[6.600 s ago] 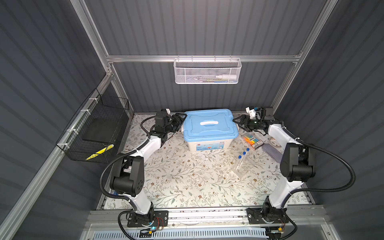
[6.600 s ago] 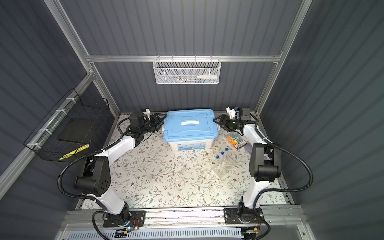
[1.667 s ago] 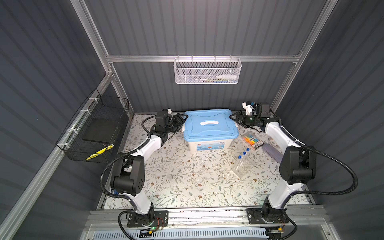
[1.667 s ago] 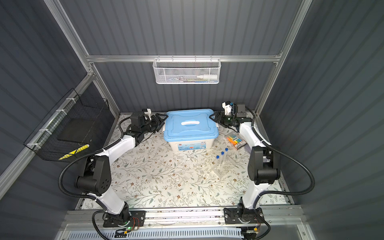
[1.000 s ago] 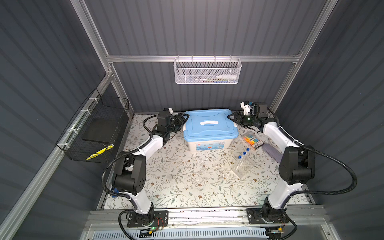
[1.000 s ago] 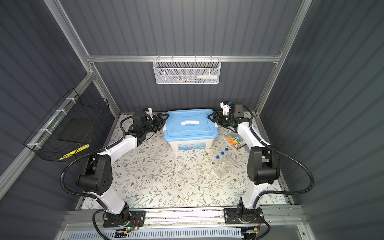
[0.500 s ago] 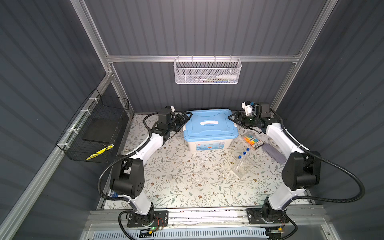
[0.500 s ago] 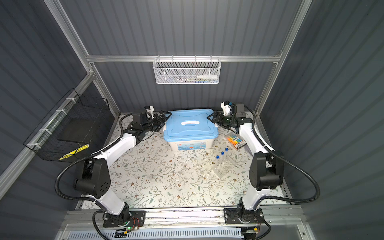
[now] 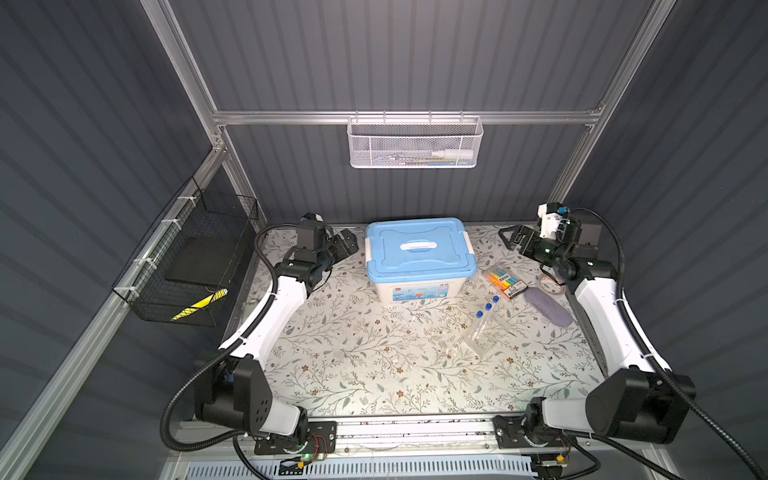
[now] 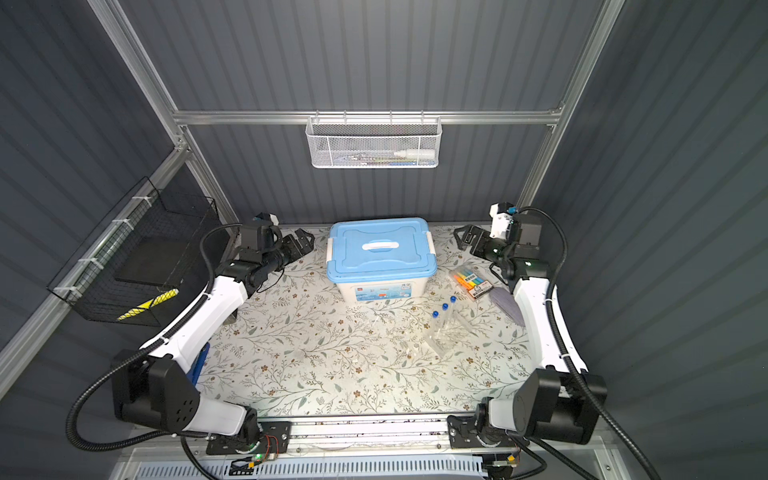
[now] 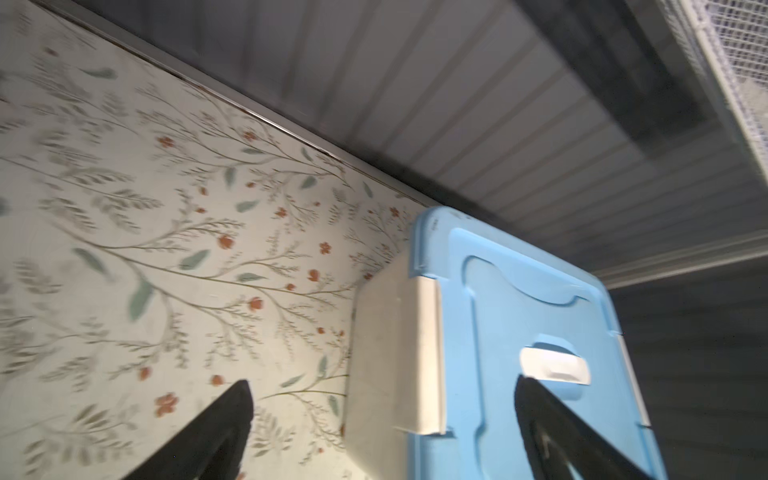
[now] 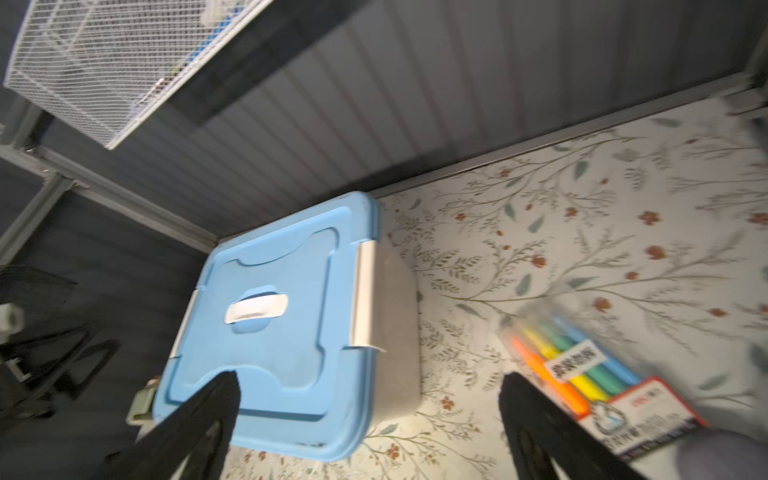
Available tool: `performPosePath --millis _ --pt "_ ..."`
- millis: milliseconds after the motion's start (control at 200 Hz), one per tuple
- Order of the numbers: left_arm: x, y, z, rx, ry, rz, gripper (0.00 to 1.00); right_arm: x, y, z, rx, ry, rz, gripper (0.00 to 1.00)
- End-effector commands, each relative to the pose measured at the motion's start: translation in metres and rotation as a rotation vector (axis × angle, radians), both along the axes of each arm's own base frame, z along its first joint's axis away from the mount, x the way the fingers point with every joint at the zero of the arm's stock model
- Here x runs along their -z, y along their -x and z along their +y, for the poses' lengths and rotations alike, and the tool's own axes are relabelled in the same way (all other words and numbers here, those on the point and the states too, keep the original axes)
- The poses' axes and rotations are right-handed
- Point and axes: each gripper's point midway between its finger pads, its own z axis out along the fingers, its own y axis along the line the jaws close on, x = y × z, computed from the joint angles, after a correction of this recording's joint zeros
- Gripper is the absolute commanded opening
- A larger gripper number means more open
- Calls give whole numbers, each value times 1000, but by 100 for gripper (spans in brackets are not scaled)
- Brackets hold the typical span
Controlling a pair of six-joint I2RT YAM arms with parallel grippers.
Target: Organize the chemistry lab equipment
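Observation:
Three clear blue-capped tubes (image 9: 488,306) (image 10: 444,306) sit in a clear plastic rack (image 9: 482,338) (image 10: 441,338) on the floral mat, right of centre in both top views. My left gripper (image 9: 348,242) (image 10: 306,241) hovers open just left of the shut blue-lidded box (image 9: 419,253) (image 10: 380,249). In the left wrist view the gripper (image 11: 382,380) is empty, and the box's white latch (image 11: 419,353) shows beyond it. My right gripper (image 9: 509,239) (image 10: 462,237) (image 12: 370,374) hangs open and empty to the right of the box (image 12: 274,299), well apart from it.
A pack of coloured markers (image 9: 505,282) (image 12: 582,361) and a grey pouch (image 9: 548,309) lie right of the box. A white mesh basket (image 9: 413,143) hangs on the back wall. A black wire basket (image 9: 187,266) hangs on the left wall.
Both grippers have opened wide. The right gripper has drawn back to the right, away from the box's side. The left gripper stays close by the box's left side.

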Motion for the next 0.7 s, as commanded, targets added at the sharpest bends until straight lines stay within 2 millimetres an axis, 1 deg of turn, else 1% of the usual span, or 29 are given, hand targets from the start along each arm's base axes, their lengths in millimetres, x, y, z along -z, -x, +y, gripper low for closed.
performPosePath --millis 0,35,150,170,185,210,215,320,440,515,580,690 --pt "32 20 46 -103 -272 51 100 8 9 -32 118 161 -39 99" --pt "37 25 55 -130 -317 50 100 14 13 -42 165 199 -42 99" --pt "55 37 80 -185 -454 58 100 28 28 -64 273 287 -96 99" --pt "57 38 83 -189 -474 56 100 34 29 -67 283 299 -96 99" --pt "60 39 85 -192 -491 59 100 28 34 -69 298 310 -123 99" --pt "64 41 89 -198 -515 64 100 29 37 -73 317 324 -136 99" --pt "65 41 90 -199 -519 64 100 27 37 -73 321 327 -146 99" --pt "79 43 100 -214 -594 83 100 40 49 -86 388 365 -166 99" --pt "97 42 105 -207 -644 58 100 59 56 -86 394 378 -197 99" --pt "112 44 108 -205 -664 25 100 78 59 -83 384 378 -209 99" --pt "122 47 108 -196 -660 -14 100 93 61 -77 353 371 -229 99" --pt "128 48 105 -188 -632 -96 100 107 63 -68 328 339 -297 99"
